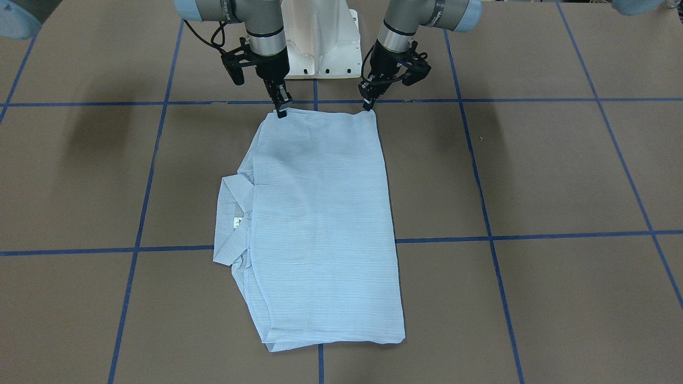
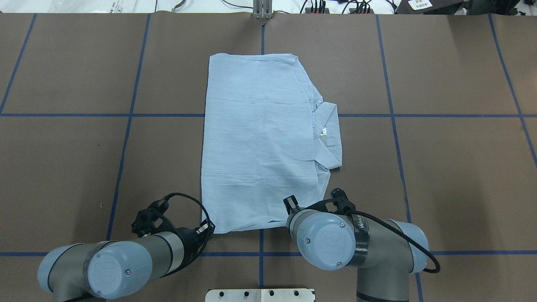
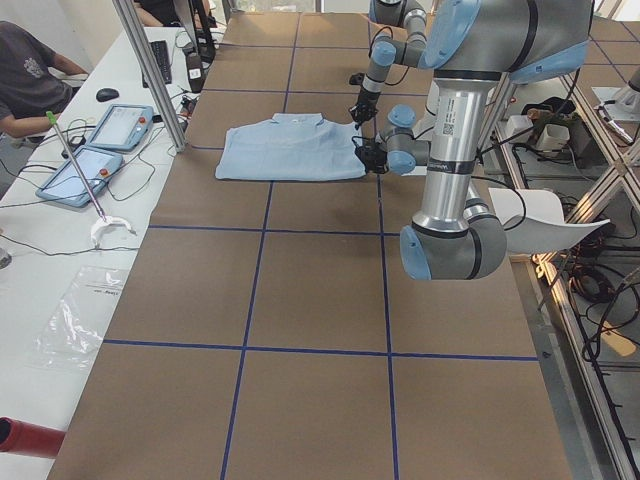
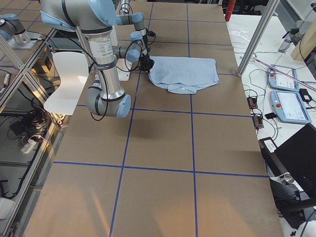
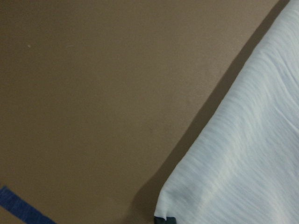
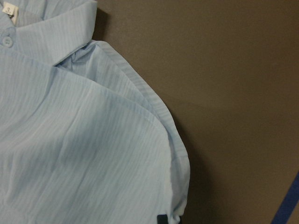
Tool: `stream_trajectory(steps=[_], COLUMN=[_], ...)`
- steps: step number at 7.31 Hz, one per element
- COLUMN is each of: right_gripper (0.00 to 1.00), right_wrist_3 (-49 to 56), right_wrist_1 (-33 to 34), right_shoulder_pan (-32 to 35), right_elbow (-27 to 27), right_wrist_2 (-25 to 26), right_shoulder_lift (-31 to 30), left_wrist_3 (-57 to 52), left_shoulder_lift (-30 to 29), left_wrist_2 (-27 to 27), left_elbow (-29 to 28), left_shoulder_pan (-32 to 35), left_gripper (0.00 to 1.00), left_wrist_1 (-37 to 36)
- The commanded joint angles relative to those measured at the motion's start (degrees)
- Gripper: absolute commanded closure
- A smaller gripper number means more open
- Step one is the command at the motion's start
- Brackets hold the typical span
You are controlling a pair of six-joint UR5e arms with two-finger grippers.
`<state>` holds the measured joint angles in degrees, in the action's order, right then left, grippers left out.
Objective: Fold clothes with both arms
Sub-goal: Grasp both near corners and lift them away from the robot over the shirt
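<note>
The shirt [image 1: 320,224] lies folded flat mid-frame on the surface [image 1: 533,160]. At its top edge, the left tool [image 1: 368,105] and right tool [image 1: 281,110] each pinch a corner, nearly closed on the cloth, seemingly so both corners lift evenly for another fold.

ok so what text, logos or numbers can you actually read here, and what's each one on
"3": white neck tag of the shirt
"UR" logo: right arm's joint cap and left arm's joint cap
right arm's black band: lettering too blurred to read
left arm's sticker: too small to read
</note>
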<state>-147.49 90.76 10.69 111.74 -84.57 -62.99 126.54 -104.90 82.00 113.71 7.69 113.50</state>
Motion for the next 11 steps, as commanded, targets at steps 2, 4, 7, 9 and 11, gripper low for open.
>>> stream_trajectory(steps=[2, 4, 7, 9, 11], right_gripper=[1.00, 1.00, 1.00, 1.00, 1.00], right_wrist_3=[-0.1, -0.3, 0.3, 10.9, 17.8], right_wrist_1=[2.7, 7.8, 11.8, 11.3, 10.4], right_shoulder_pan=[-1.0, -3.5, 0.2, 10.4, 18.5], right_elbow=[7.8, 15.8, 20.2, 12.9, 2.3], right_wrist_2=[0.0, 0.1, -0.2, -7.0, -11.0], right_shoulder_lift=[-2.9, -5.7, -3.5, 1.9, 8.3], left_wrist_3=[4.2, 6.8, 4.5, -2.9, -8.8], left_shoulder_lift=[0.2, 0.1, -1.2, -4.6, -10.4], left_wrist_2=[-0.1, -0.1, 0.4, 1.6, 5.6], left_elbow=[7.1, 15.4, 18.7, 15.6, 5.0], left_shoulder_pan=[-2.1, -3.2, 1.0, 8.4, 16.9], left_gripper=[1.00, 1.00, 1.00, 1.00, 1.00], left_wrist_1=[-0.6, -7.6, -9.1, -9.3, -7.9])
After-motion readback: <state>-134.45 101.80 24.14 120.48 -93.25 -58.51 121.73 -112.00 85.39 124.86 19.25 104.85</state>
